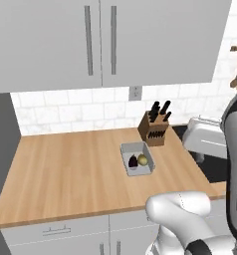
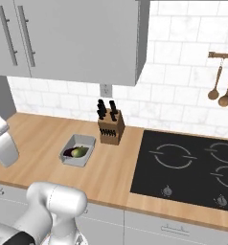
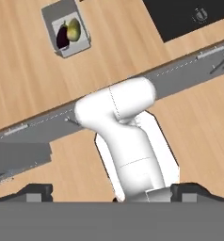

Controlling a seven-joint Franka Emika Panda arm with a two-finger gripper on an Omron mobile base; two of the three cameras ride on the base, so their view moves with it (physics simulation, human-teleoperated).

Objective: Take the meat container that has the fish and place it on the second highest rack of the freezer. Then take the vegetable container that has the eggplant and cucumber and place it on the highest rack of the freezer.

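Note:
A grey vegetable container [image 1: 132, 146] [image 2: 85, 139] [image 3: 52, 14] rests on the wooden counter, just in front of the knife block. Inside it lie the dark purple eggplant [image 1: 133, 162] [image 2: 69, 153] [image 3: 62, 37] and the yellowish-green cucumber [image 1: 143, 160] [image 2: 79, 152] [image 3: 74, 29], side by side. My gripper [image 3: 113, 193] is held high and looks straight down past my own base; it is open, its fingertips [image 3: 38, 191] far apart with nothing between them. The container sits far off, at the top left of the hand view. The fish and the freezer's racks are out of view.
A wooden knife block [image 1: 154, 127] [image 2: 110, 126] stands behind the container. A black cooktop [image 2: 188, 167] [image 3: 180, 19] lies to the right, with wooden spoons [image 2: 221, 88] hanging above it. Grey wall cabinets [image 1: 100, 40] overhang the counter. A tall grey panel [image 1: 1, 149] bounds the counter's left end.

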